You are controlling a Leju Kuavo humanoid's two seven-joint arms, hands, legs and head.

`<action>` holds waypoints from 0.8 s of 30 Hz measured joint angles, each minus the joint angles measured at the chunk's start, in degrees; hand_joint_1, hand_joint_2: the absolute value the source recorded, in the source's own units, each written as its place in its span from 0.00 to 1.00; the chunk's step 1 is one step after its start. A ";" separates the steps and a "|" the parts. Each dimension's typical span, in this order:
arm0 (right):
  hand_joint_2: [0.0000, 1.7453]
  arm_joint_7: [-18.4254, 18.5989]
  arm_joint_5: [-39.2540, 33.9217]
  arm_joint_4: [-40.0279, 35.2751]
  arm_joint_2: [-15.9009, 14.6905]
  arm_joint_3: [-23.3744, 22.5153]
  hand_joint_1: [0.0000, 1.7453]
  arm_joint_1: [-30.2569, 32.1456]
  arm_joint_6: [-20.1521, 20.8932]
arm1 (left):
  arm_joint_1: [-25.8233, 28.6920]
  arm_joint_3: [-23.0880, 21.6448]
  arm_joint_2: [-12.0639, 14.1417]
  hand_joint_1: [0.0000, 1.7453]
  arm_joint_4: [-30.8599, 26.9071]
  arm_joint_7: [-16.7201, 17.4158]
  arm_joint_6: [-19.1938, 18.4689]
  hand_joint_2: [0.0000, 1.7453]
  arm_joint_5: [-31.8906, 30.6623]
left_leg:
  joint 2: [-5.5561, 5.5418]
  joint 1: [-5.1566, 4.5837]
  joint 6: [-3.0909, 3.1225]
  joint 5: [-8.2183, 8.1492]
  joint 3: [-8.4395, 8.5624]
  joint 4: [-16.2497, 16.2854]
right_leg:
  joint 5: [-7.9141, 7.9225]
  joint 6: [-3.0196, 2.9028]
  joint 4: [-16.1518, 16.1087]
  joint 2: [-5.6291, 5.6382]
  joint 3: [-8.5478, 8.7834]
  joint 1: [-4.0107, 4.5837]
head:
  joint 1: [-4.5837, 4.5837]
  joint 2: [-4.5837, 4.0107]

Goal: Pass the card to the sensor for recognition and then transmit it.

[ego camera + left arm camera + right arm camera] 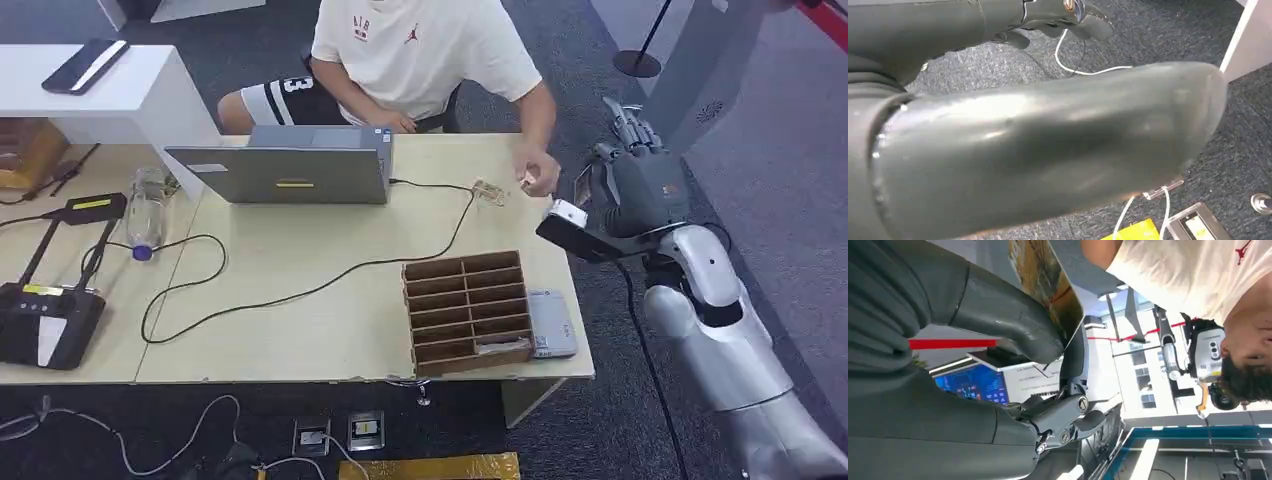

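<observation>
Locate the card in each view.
Head view: card seen edge-on in the right hand, past the table's right end, near the person's hand.
Right wrist view: card at upper middle, pinched against the thumb.
Left wrist view: not in it; carpet and a cable.
Shared landmark: the person's white shirt.

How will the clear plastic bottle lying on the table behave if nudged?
The bottle lies on its side on the table, so it would probably roll. It looks clear and mostly empty, hence likely light and easily sent off course. The black cable beside it might stop it.
</observation>
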 joint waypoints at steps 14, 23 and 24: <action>1.00 -9.42 0.42 24.71 7.70 2.87 1.00 -20.97 -4.74 | -2.75 -0.04 -0.07 0.00 -0.07 0.66 -2.84 0.00 -3.69 | -0.27 0.03 -0.07 0.13 -0.08 0.01 | 0.02 0.01 0.12 -0.15 -0.02 0.02 | 0.00 0.00; 1.00 -10.34 1.99 40.50 14.12 6.19 1.00 -27.09 -7.93 | -2.94 -0.04 -0.11 0.00 -0.09 0.66 -3.30 0.00 -2.99 | -0.27 0.04 -0.07 0.13 -0.08 0.01 | 0.01 -0.01 0.13 -0.15 -0.03 0.03 | 0.00 0.00; 1.00 -10.34 1.97 41.54 14.59 6.36 1.00 -27.26 -8.04 | -2.90 -0.04 -0.11 0.00 -0.09 0.66 -3.30 0.00 -2.95 | -0.27 0.04 -0.07 0.13 -0.08 0.01 | 0.01 -0.01 0.12 -0.16 -0.02 0.03 | 0.02 0.00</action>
